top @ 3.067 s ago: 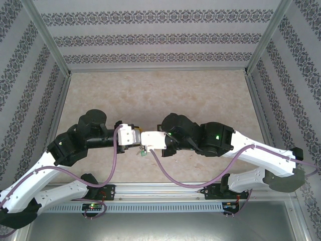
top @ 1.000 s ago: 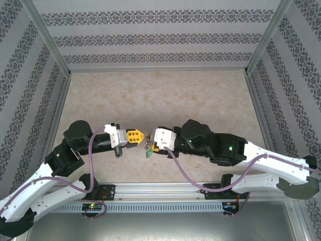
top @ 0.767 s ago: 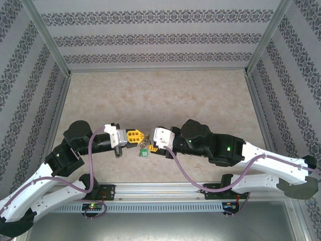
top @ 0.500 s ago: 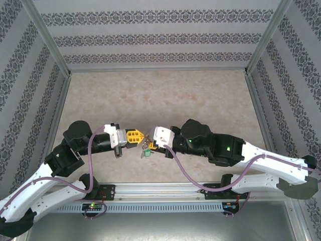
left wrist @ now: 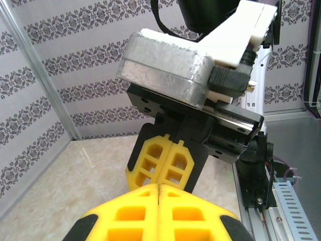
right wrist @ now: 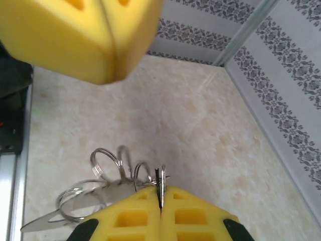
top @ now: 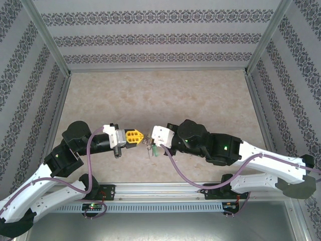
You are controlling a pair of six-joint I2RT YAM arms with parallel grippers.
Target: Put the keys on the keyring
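Observation:
My right gripper [top: 150,142] is shut on the keyring [top: 148,146], which hangs above the table with its green tag [top: 155,150] under it. In the right wrist view the fingers [right wrist: 190,216] pinch a thin metal edge [right wrist: 163,175] with a thin black edge beside it. Several metal rings [right wrist: 107,159] hang to the left. A flat silver tip [right wrist: 42,220] pokes out at lower left; I cannot tell if it is the key. My left gripper [top: 140,135] is shut with nothing in it, tip to tip with the right one. The left wrist view shows both finger pairs [left wrist: 173,163] closed.
The beige table [top: 160,95] stretches away behind both grippers. Patterned walls and metal posts [top: 47,37] enclose it on three sides. A metal rail [top: 160,190] runs along the near edge by the arm bases.
My right gripper has barely moved. The green tag still hangs under the right fingers. The left gripper has moved up a little and closed.

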